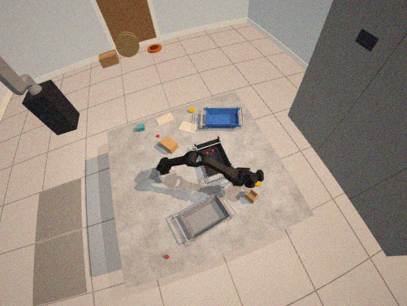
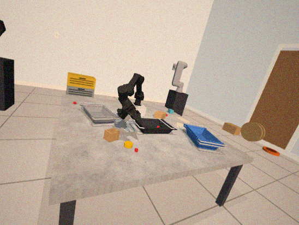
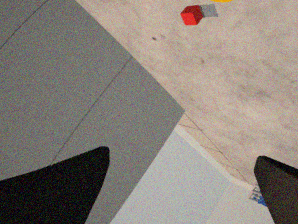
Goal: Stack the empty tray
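Observation:
The black tray (image 1: 220, 149) (image 2: 153, 130) holds small red blocks (image 1: 212, 150) (image 2: 158, 126); my arm hides part of it. Its far-end wire bar (image 1: 208, 145) lies just inside that end, across the top. Its near-end bar (image 1: 213, 180) appears swung out. A grey empty tray (image 1: 202, 219) (image 2: 96, 110) lies to one side, and a blue empty tray (image 1: 223, 118) (image 2: 203, 135) stands on the other. I cannot tell which is the task's empty one. My gripper (image 1: 257, 180) (image 2: 119, 113) (image 3: 184, 160) is open and empty, raised beyond the black tray's near end.
Near the gripper are an open wooden box (image 1: 252, 195) (image 2: 111, 135), a yellow disc (image 2: 128, 144) and a loose red block (image 2: 136, 149) (image 3: 191, 15). A wooden block (image 1: 168, 145) (image 2: 160, 114), a teal cube (image 1: 140, 127) (image 2: 171, 111) and pale cards (image 1: 165, 119) lie towards the back.

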`<move>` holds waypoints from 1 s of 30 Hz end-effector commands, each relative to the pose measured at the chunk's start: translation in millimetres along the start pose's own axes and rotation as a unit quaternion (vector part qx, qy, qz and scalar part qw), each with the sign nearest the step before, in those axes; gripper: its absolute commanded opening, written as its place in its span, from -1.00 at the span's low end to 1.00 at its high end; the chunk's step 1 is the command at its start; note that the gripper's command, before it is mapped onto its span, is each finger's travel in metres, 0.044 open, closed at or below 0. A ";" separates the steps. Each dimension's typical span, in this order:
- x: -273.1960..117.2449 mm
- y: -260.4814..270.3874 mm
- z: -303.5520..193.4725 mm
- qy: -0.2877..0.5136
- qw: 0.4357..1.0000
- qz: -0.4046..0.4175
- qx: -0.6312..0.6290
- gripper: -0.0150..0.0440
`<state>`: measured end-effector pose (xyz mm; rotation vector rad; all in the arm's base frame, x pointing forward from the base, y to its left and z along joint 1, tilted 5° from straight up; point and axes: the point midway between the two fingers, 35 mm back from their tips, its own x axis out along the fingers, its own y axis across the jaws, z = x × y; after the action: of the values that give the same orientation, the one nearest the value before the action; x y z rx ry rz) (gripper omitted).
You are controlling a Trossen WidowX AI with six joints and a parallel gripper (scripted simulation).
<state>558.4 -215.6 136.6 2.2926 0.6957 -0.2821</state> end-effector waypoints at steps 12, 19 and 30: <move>-24.7 28.2 -39.0 0.000 1.000 0.000 0.000 -0.20; -28.1 27.8 -44.1 -0.016 1.000 -0.010 -0.017 -0.22; -12.9 -53.3 -21.5 -0.127 0.857 -0.219 -0.449 -0.22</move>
<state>542.4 -194.8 162.1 1.7687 0.7694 -0.3655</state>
